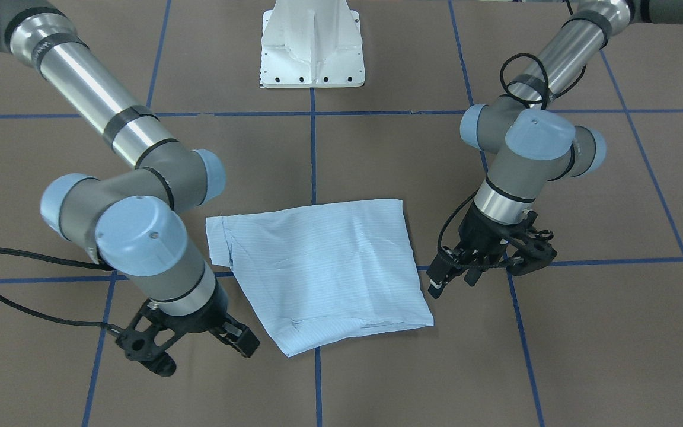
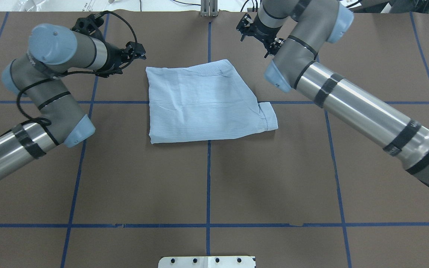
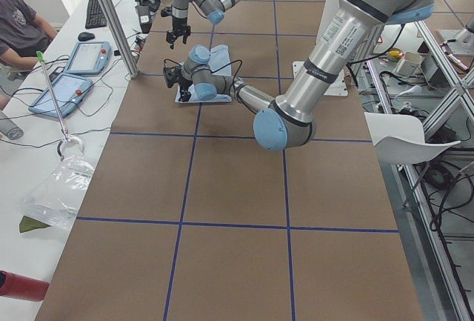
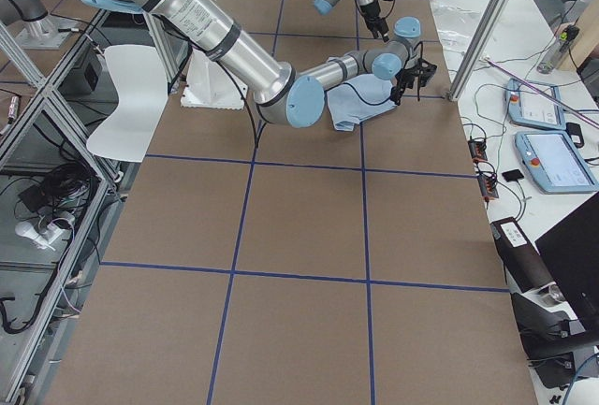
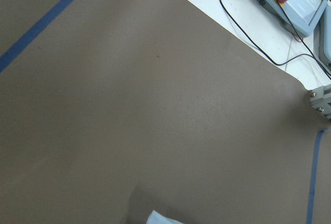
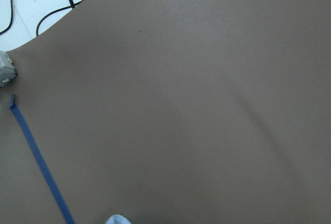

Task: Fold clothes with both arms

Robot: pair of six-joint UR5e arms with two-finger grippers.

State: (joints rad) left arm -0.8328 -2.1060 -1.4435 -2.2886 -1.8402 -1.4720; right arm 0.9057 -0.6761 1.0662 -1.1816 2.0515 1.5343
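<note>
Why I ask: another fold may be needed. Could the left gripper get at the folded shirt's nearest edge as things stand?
Probably yes. The left gripper hangs open just beside the folded shirt, with only bare table between them. The right gripper is at the shirt's opposite side, not in the way.

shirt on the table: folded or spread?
Folded. The shirt lies as a compact, layered block on the table; a sleeve-like flap sticks out at one corner, and a doubled edge shows at one side.
</note>
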